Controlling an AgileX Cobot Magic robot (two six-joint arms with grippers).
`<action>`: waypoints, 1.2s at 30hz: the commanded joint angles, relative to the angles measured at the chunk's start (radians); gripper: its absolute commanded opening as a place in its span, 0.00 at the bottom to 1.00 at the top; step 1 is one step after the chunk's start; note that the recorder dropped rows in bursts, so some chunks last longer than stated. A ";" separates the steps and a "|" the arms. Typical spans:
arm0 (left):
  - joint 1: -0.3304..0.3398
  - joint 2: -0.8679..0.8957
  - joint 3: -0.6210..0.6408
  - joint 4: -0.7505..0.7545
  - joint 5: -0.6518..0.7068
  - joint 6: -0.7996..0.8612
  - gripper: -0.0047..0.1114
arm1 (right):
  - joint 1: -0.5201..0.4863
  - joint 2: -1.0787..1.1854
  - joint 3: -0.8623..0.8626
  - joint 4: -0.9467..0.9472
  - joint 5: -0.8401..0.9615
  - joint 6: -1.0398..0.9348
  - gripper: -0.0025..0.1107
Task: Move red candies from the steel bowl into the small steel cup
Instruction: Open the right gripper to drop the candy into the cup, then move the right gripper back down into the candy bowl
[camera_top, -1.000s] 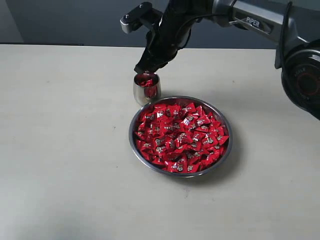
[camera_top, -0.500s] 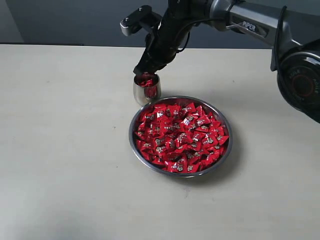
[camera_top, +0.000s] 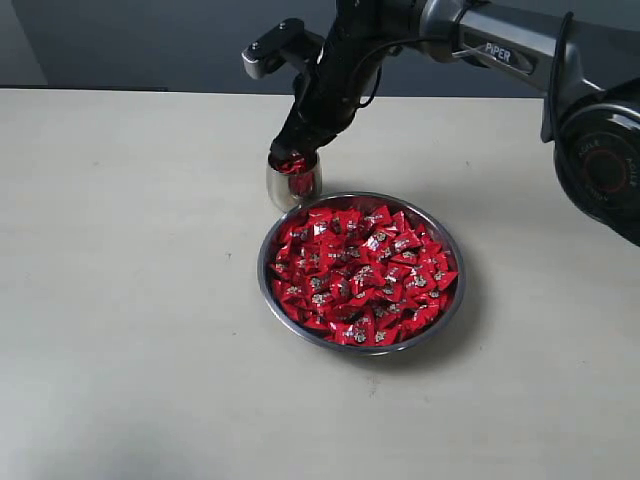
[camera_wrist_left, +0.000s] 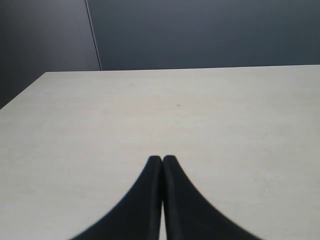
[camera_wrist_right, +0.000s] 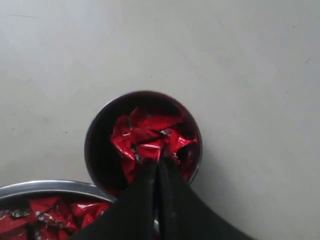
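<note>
Progress: some red candies (camera_wrist_right: 150, 127) lie in the small steel cup (camera_top: 292, 188), at eleven o'clock of the heaped steel bowl (camera_top: 262, 270). Your right gripper (camera_wrist_right: 157, 162), clenched, dips into the cup's mouth; most of the transfer is left.

Pale beige, matte tabletop (camera_top: 120, 300) under and all around the right gripper (camera_top: 288, 155), ending beyond it at a dark blue-grey wall (camera_top: 120, 40).
</note>
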 joint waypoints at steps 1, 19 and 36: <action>-0.005 -0.004 0.004 0.006 -0.002 -0.003 0.04 | -0.005 -0.002 -0.007 -0.009 -0.002 -0.001 0.15; -0.005 -0.004 0.004 0.006 -0.002 -0.003 0.04 | -0.005 -0.100 -0.007 -0.075 0.002 0.066 0.32; -0.005 -0.004 0.004 0.006 -0.002 -0.003 0.04 | -0.151 -0.240 -0.001 0.047 0.127 0.258 0.02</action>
